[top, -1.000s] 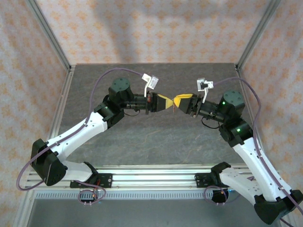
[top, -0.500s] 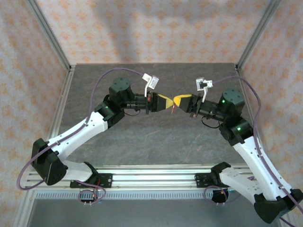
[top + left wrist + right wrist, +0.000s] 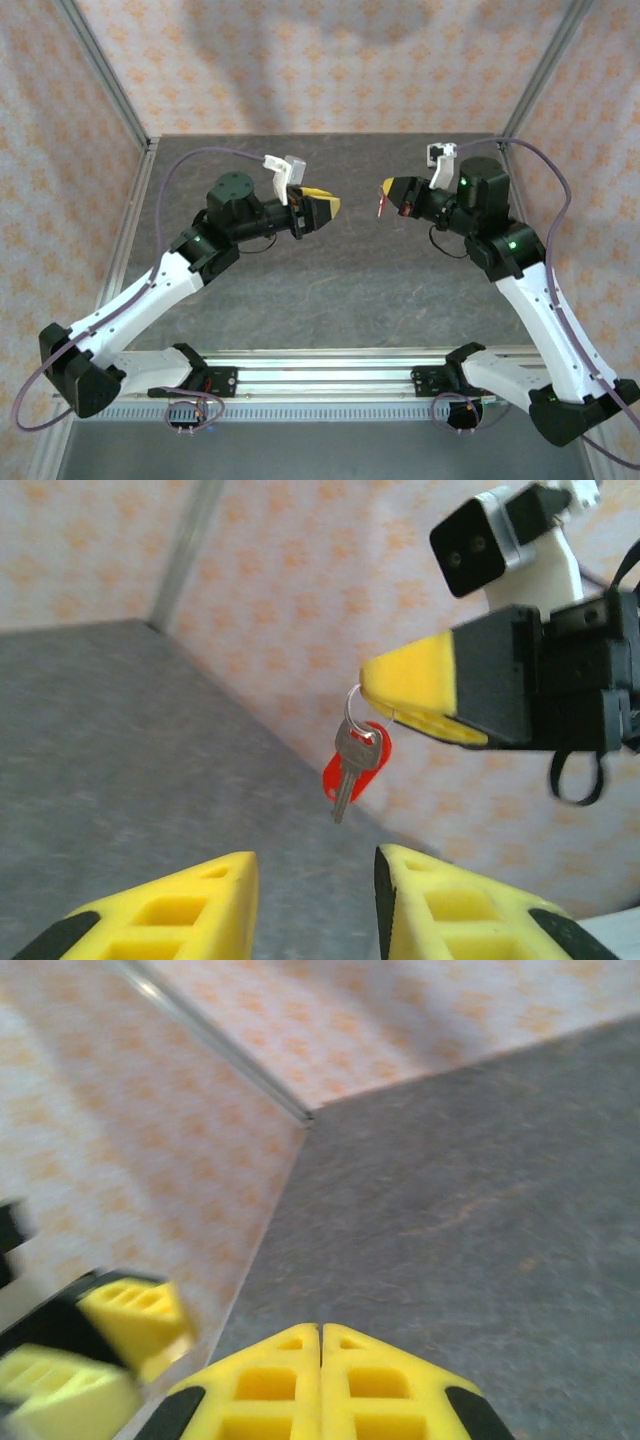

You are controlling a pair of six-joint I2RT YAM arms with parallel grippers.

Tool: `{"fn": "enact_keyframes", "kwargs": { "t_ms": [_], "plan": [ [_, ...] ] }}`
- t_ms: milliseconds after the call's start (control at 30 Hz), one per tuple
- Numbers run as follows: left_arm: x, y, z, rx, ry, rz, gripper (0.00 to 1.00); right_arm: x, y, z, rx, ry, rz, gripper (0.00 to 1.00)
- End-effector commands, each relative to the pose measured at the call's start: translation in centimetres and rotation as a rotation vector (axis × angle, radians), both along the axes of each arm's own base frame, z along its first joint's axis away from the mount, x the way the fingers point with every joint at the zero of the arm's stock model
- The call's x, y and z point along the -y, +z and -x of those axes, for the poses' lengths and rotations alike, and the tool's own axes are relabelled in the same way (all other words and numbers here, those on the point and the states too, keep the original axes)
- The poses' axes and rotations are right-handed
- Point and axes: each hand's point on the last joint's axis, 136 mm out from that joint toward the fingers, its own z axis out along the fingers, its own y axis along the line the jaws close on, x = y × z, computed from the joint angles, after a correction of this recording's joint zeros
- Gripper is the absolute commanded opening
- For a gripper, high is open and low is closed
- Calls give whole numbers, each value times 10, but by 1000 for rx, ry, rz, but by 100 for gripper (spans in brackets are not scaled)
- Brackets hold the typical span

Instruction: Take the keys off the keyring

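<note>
key and red keyring hang from the right hand; left hand spread and apart

the right hand has its yellow fingers pressed together, pinching the thin wire loop of the keyring at their very tips. seen from the left wrist, the bright red piece hangs just below those tips. the key, small and silvery, hangs from the same loop in front of the red piece, head up and shaft pointing down with a slight tilt. both are in the air, clear of the counter. from above, the red piece shows as a small streak just under the right hand's tips; the key is too small to make out there.

the left hand is spread, with a plain gap between its two yellow fingers. the key and keyring are ahead of it and above that gap, apart from both fingers. in the top view the two hands face each other tip to tip above the middle of the counter, with open space between them.

from the right wrist, the right hand's own fingers meet along a closed seam. the left hand appears there as a yellow blur off to the lower left, against the patterned wall.
</note>
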Motion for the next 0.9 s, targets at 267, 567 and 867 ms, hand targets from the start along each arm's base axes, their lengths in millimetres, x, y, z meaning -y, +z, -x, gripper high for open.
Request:
{"fn": "enact_keyframes", "kwargs": {
  "t_ms": [267,567,867],
  "plan": [
    [14,-20,-3,377,300,-438,45,21,-25,0,-168,-221,-5,2],
    [43,-3,5,573,331,-444,63,8,-28,2,-179,-205,-62,2],
    [68,-6,5,598,253,-485,69,3,-22,5,-166,-187,-103,2]
  ]
}}
